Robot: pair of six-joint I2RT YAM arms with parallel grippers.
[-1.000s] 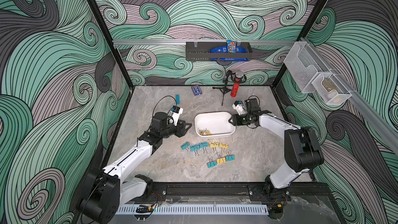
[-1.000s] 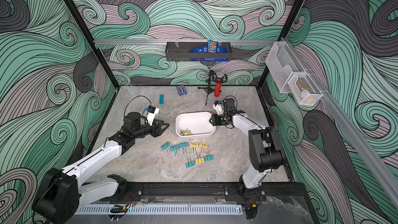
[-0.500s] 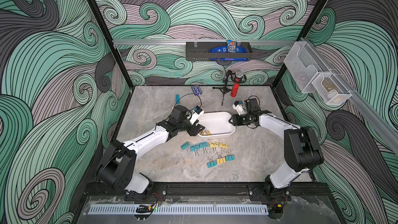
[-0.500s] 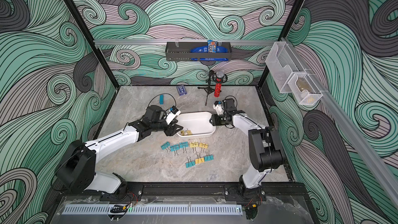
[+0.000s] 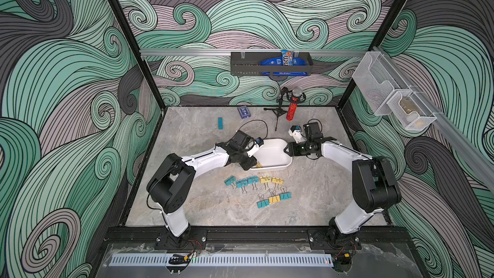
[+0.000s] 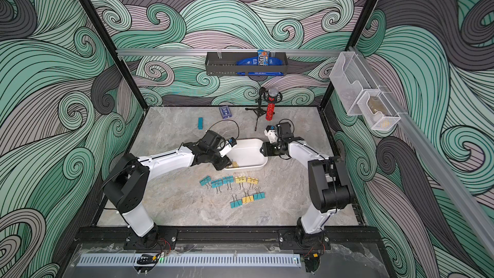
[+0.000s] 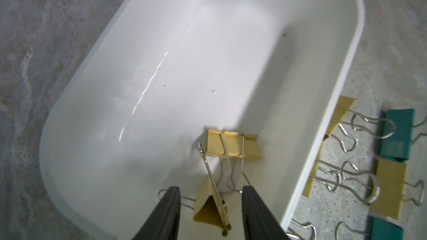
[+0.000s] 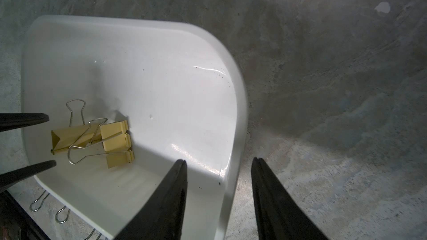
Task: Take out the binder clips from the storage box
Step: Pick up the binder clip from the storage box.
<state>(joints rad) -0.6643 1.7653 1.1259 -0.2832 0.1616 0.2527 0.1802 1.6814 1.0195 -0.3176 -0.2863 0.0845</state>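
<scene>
1. Reaching into the near left corner of the white box [image 5: 272, 153], the left end effector [image 7: 210, 188] stands released. Its fingers are parted either side of a yellow clip [image 7: 211, 211], with gaps to the clip's body.
2. Its left arm [image 5: 208, 160] stretches low toward the box, wrist dipped over the rim.
3. Inside the box a second yellow clip [image 7: 231, 145] lies just beyond; eight clips [image 5: 265, 179], teal and yellow, lie on the bench [image 5: 213, 209] just in front.
4. At the box's right end wall the right end effector [image 8: 219, 160] is released, one finger inside, one outside, with gaps on both sides.
5. Its right arm [image 5: 342, 153] reaches left, elbow raised.
</scene>
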